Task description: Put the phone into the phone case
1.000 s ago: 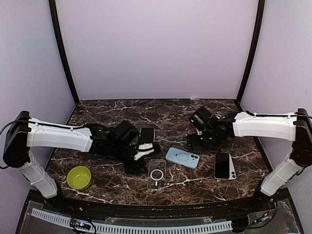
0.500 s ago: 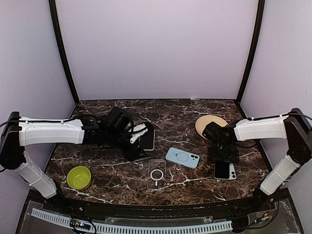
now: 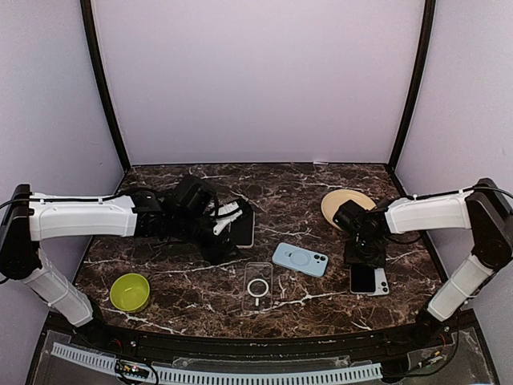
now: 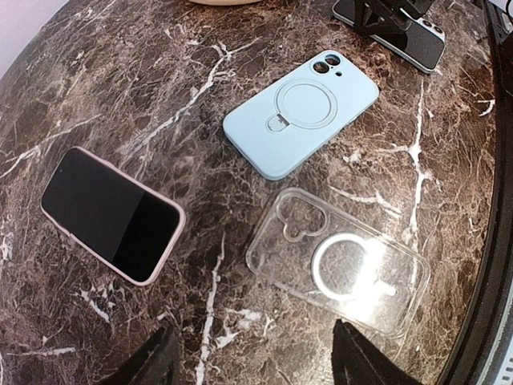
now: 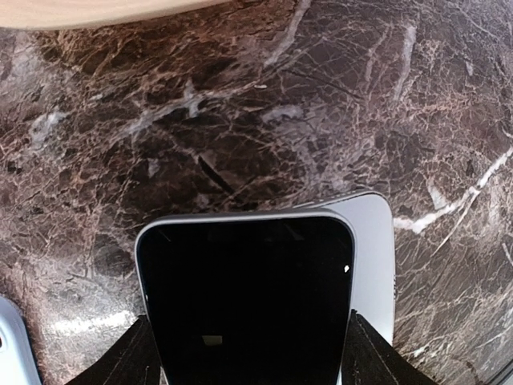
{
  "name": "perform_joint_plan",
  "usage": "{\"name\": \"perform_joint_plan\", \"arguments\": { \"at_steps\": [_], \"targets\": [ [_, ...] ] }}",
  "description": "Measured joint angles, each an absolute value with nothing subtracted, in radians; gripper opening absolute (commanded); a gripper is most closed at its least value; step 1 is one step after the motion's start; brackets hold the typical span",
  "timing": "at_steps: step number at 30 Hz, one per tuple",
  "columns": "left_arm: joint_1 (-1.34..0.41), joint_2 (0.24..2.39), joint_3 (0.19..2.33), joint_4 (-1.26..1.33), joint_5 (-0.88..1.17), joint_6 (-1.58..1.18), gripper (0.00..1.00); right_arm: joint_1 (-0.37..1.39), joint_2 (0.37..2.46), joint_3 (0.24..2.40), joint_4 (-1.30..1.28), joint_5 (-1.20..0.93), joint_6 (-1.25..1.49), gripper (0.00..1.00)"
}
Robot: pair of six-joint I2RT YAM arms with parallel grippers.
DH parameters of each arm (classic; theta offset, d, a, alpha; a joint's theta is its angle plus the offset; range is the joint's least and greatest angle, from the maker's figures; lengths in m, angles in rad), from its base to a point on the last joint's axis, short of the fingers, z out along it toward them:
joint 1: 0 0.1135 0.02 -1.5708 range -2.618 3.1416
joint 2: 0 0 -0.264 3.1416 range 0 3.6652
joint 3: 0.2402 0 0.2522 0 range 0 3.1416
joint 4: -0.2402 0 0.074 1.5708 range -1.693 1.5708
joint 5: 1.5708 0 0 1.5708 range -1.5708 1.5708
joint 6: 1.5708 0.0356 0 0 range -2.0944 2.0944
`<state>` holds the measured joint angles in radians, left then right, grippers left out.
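Note:
A clear phone case [image 3: 257, 285] lies at the front middle of the table, also in the left wrist view [image 4: 337, 261]. A light blue case [image 3: 300, 259] lies right of it. A pink-edged phone [image 3: 243, 227] lies screen up by my left gripper [image 3: 223, 233], which is open and empty above the table [image 4: 252, 361]. A black phone [image 3: 367, 279] lies on a white slab [image 5: 369, 257] that sticks out on its right. My right gripper [image 3: 365, 255] is closed on this phone [image 5: 248, 305], one finger along each long edge.
A cream plate [image 3: 346, 204] sits behind the right gripper. A green bowl [image 3: 130, 291] stands at the front left. Black frame posts and purple walls enclose the table.
My left gripper pulled back left from the clear case toward the pink-edged phone. My right arm swung right and down over the black phone, uncovering the cream plate.

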<state>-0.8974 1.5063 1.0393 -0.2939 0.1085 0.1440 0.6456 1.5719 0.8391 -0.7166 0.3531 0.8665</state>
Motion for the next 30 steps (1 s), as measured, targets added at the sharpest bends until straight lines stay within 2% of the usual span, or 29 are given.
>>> {"name": "perform_joint_plan", "arguments": {
  "at_steps": [7, 13, 23, 30],
  "targets": [
    [-0.897, 1.510, 1.039, -0.294, 0.110, 0.145, 0.66, 0.643, 1.547, 0.830, -0.701, 0.329, 0.822, 0.40],
    [-0.898, 1.538, 1.039, -0.297, 0.110, 0.160, 0.65, 0.648, 1.494, 0.826, -0.681, 0.287, 0.781, 0.36],
    [-0.994, 1.602, 0.973, -0.335, 0.146, 0.285, 0.44, 0.728, 1.443, 0.859, -0.678, 0.311, 0.739, 0.35],
    [-1.047, 1.702, 0.966, -0.353, 0.136, 0.342, 0.36, 0.778, 1.411, 0.919, -0.673, 0.335, 0.711, 0.36]
  ]
}}
